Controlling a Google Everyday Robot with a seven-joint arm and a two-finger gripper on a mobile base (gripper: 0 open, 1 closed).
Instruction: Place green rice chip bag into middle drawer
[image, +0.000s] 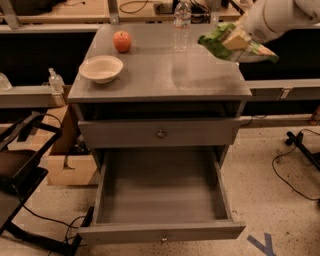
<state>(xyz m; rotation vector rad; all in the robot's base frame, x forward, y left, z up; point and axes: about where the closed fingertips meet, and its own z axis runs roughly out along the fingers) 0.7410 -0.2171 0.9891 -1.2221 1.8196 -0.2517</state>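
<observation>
The green rice chip bag (216, 42) hangs in the air above the right edge of the grey cabinet top (160, 75). My gripper (236, 39) is shut on it, coming in from the upper right on the white arm (280, 17). The middle drawer (161, 192) is pulled wide open below, its inside bare, its small round knob at the front bottom edge. The upper knobbed drawer (160, 133) is closed. The bag is well above and behind the open drawer.
A cream bowl (101, 68), a red apple (122, 41) and a clear water bottle (182, 25) stand on the cabinet top. A cardboard box (70, 167) and black chair legs are at the left. Cables lie on the floor at the right.
</observation>
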